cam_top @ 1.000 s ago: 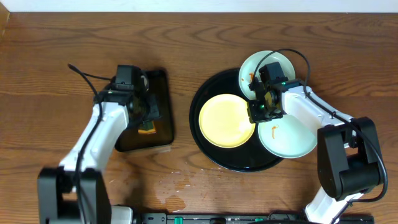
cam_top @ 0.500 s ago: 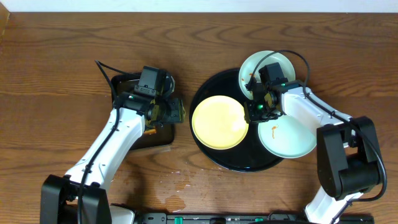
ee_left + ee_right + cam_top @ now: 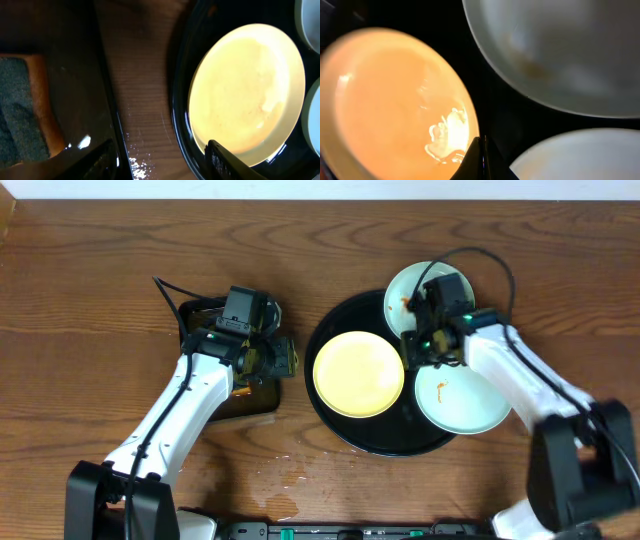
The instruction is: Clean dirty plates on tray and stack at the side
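The round black tray (image 3: 330, 430) sat right of centre on the wooden surface (image 3: 100, 280). The yellow plate (image 3: 358, 374) lay inside it, towards the left. The upper mint plate (image 3: 405, 285) and the lower mint plate (image 3: 472, 405) each rested across the tray's right rim, and each bore a small orange smear. The right gripper (image 3: 410, 352) sat between the three plates, its jaws clenched at the yellow plate's right edge; whether they pinched that rim could not be told. The left gripper (image 3: 159, 150) hung between the two trays, its jaws released and holding nothing. A sponge (image 3: 20, 115) lay in the rectangular black tray (image 3: 265, 395). A wet patch (image 3: 280, 475) glistened on the near surface.
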You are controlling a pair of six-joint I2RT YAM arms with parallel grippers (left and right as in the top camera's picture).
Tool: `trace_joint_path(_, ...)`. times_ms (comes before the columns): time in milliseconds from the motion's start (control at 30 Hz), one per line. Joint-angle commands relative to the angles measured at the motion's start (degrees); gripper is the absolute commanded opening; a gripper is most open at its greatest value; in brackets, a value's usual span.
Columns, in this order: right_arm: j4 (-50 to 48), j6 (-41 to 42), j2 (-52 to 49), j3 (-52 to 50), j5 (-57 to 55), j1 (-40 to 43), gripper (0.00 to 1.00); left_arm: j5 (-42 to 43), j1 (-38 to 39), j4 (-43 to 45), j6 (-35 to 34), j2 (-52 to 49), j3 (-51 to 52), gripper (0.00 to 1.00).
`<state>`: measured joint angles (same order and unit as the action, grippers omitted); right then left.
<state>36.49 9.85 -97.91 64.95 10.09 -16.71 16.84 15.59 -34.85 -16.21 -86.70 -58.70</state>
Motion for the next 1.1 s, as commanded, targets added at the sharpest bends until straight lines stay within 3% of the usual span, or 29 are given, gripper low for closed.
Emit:
trace_joint_path(0,-0.11,-0.31,3.63,1.2,-4.26,-2.51,0.01,0.74,0.02,0.31,0.72,-0.33,-1.05,0.58)
trace_joint_path(167,0.83,-0.46,3.21,1.16,-4.0,-3.17,0.01,1.29,0.33,0.22,0.74,-0.33,-1.03,0.58)
trace_joint_path(367,2.51,-1.14,-1.29,1.16,-0.17,-0.33,0.09,2.16,2.73,1.14,0.72,-0.9,-0.76,0.58)
trace_joint_path(500,2.1,-6.62,-5.18,1.14,14.19,3.41,0.14,1.55,5.09,3.04,0.72,-2.93,-0.76,0.52)
trace_joint_path(733,1.81,-10.01,-11.37,1.16,20.76,6.05,0.23,1.84,5.9,5.88,-1.05,-8.57,-0.76,0.39)
trace_joint_path(933,0.33,-13.09,-14.97,1.14,27.52,6.36,0.22,2.01,6.99,7.02,-1.01,-12.5,-0.76,0.36)
trace_joint_path(1067,0.07,-12.0,-16.55,1.14,27.56,6.25,0.08,1.99,7.67,7.17,-1.01,-13.14,-0.76,0.36)
